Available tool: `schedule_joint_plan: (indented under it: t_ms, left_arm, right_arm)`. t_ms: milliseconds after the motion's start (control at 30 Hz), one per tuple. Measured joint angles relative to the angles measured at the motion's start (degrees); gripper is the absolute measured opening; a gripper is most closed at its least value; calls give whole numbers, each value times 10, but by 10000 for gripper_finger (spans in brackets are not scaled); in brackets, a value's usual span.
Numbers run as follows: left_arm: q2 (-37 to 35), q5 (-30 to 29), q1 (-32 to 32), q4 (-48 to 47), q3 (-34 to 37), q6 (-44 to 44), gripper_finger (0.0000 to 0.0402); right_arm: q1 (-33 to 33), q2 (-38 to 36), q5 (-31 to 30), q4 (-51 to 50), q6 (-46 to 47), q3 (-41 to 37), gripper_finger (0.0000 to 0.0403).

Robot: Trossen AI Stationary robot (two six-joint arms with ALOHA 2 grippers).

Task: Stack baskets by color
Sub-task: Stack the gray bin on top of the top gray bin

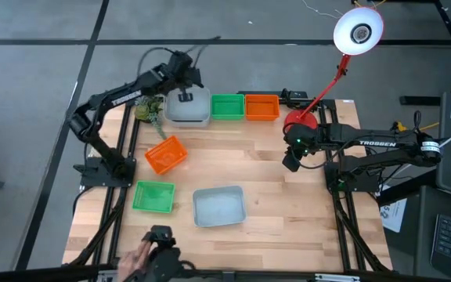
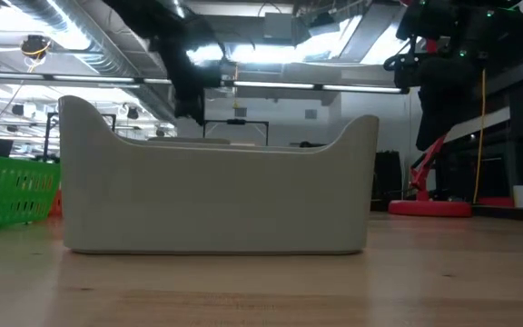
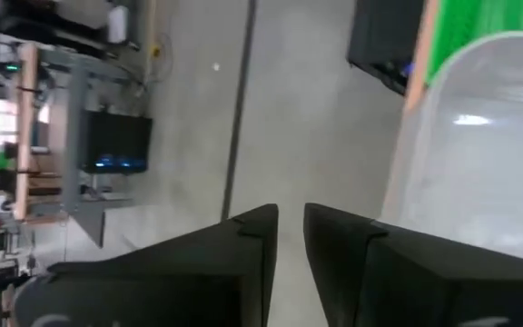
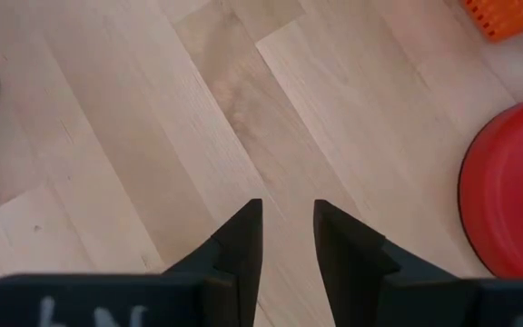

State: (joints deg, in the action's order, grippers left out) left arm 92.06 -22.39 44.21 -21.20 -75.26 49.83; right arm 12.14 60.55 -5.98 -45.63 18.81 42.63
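Three baskets stand in a row along the table's far edge: pale grey [image 1: 188, 108], green [image 1: 227, 106] and orange [image 1: 262, 106]. Another orange basket [image 1: 165, 154] lies slantwise at mid-left. A green basket [image 1: 153, 196] and a pale grey basket [image 1: 218, 206] stand nearer the front. All rest on their bottoms. My left gripper [image 1: 185, 94] hangs over the far grey basket [image 3: 479, 145], open [image 3: 291, 211], nothing between its fingers. My right gripper [image 1: 290, 163] hovers open over bare wood [image 4: 287, 204] at mid-right.
A red lamp base [image 1: 300, 121] stands at the far right, close to my right gripper [image 4: 516, 191]; its white head [image 1: 358, 31] hangs beyond the table. A greenish clump [image 1: 149, 110] lies left of the far grey basket. A person's hand [image 1: 139, 257] shows at the front edge.
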Motion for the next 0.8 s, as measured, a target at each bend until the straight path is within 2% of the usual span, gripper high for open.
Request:
schedule_joint_plan:
  t_ms: [200, 333, 433, 600, 800]
  left_arm:
    - [89, -58, 2, 22, 7, -1, 50]
    - [115, -86, 0, 51, 6, 7, 50]
    - [119, -59, -4, 56, 9, 16, 50]
    - [117, -53, -3, 63, 6, 16, 50]
    - [65, -114, -33, 31, -3, 3, 50]
  right_arm:
    - [0, 0, 0, 0, -11, 0, 100]
    - [0, 0, 0, 0, -26, 0, 100]
    - [0, 0, 0, 0, -26, 0, 100]
    - [0, 0, 0, 0, -27, 0, 100]
    - [0, 0, 0, 0, -28, 0, 100]
